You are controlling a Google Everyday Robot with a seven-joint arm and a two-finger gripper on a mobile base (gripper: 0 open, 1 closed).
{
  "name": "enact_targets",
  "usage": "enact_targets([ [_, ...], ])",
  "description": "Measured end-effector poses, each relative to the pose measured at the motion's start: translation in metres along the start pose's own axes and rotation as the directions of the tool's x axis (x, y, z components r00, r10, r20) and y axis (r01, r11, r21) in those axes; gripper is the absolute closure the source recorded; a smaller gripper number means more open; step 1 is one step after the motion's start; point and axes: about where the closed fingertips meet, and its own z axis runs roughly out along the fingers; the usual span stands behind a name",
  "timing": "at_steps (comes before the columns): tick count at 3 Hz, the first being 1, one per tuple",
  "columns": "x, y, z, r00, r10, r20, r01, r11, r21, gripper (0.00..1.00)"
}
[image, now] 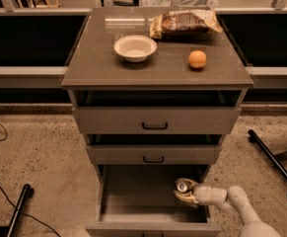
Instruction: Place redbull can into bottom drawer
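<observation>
The redbull can (182, 185) shows its shiny silver top inside the open bottom drawer (133, 201), at the drawer's right side. My gripper (185, 192) reaches in from the lower right on a white arm and is opening at the can, letting it go. The can's lower body is hidden by the fingers. The drawer is pulled out and its flat interior is otherwise bare.
The two upper drawers (155, 121) with black handles stand slightly open. On the cabinet top are a white bowl (135, 47), an orange (197, 59) and a chip bag (185, 22). Black stand legs lie on the floor at right (273, 162) and lower left (19, 209).
</observation>
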Motion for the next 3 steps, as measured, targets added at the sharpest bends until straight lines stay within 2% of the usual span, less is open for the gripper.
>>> enact_targets([
  [1, 0.0000, 0.0000, 0.0000, 1.000, 0.000, 0.000, 0.000, 1.0000, 0.000, 0.06],
  [2, 0.0000, 0.0000, 0.0001, 1.000, 0.000, 0.000, 0.000, 1.0000, 0.000, 0.00],
  [3, 0.0000, 0.0000, 0.0001, 1.000, 0.000, 0.000, 0.000, 1.0000, 0.000, 0.00],
])
